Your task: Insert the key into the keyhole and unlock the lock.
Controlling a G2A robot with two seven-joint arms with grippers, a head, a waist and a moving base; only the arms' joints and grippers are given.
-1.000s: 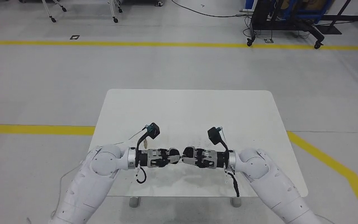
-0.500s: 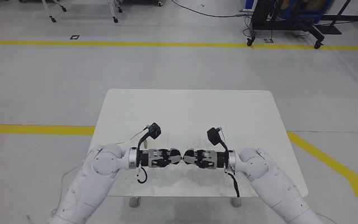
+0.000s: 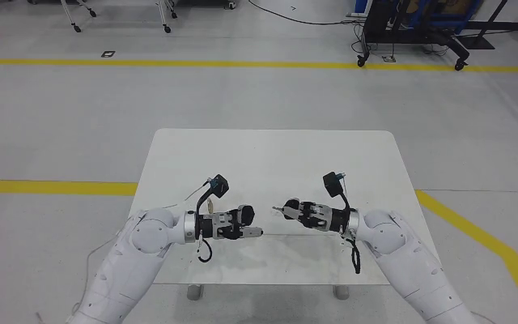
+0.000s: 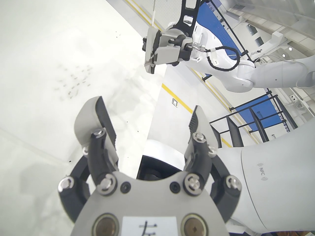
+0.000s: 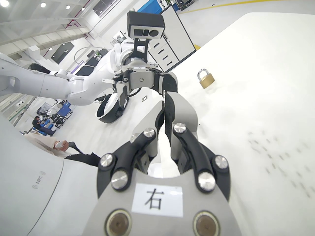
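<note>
Top view: the left hand (image 3: 251, 224) and the right hand (image 3: 283, 210) hang over the near half of the white bench (image 3: 267, 154), about midway between its left and right edges; their tips face each other, a short way apart.

Left wrist view: the left hand is spread wide with nothing between its fingers; across from it the right hand is pinched tight above the bench.

Right wrist view: the right hand's fingers are pressed together, and I cannot tell whether a key sits between them; a brass padlock (image 5: 206, 79) with its shackle closed rests on the bench past the left hand, toward the left edge, well apart from both hands.
</note>
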